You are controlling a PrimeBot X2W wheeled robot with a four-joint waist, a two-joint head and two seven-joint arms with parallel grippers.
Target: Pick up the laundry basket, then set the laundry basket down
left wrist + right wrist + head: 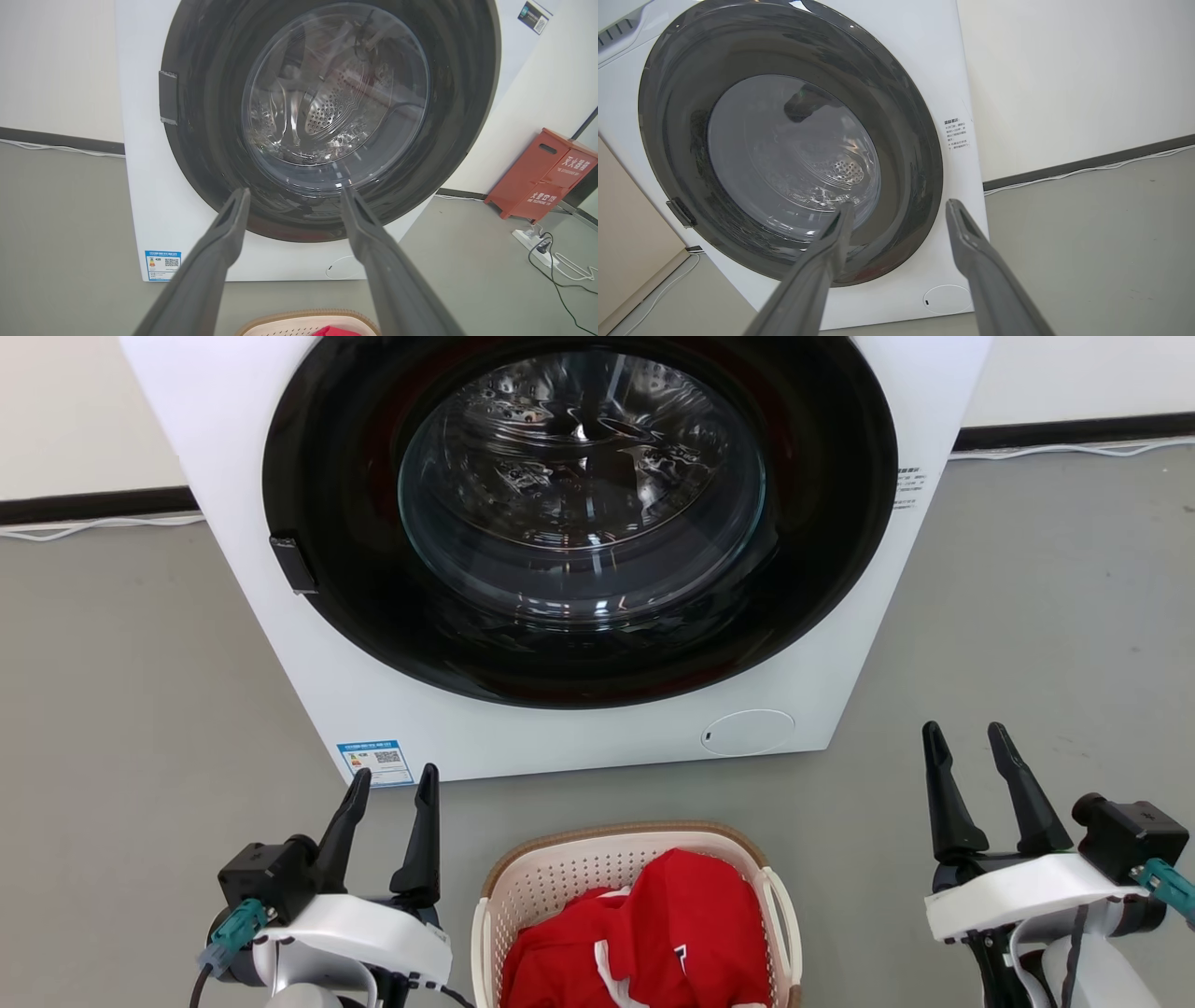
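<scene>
Here the holey plastic laundry basket [560, 882], round-cornered, sits between the left claw [396, 775] and right claw [963, 730], both spread wide, empty

White wrists, black fingers
The left end effector [396, 771] and the right end effector [963, 728] each have two long black tapered fingers, a white shell, a black box, a teal plug.

The head camera looks down from above on the washing machine [560, 737], which both wrist cameras face from low and near, one left, one right.
</scene>
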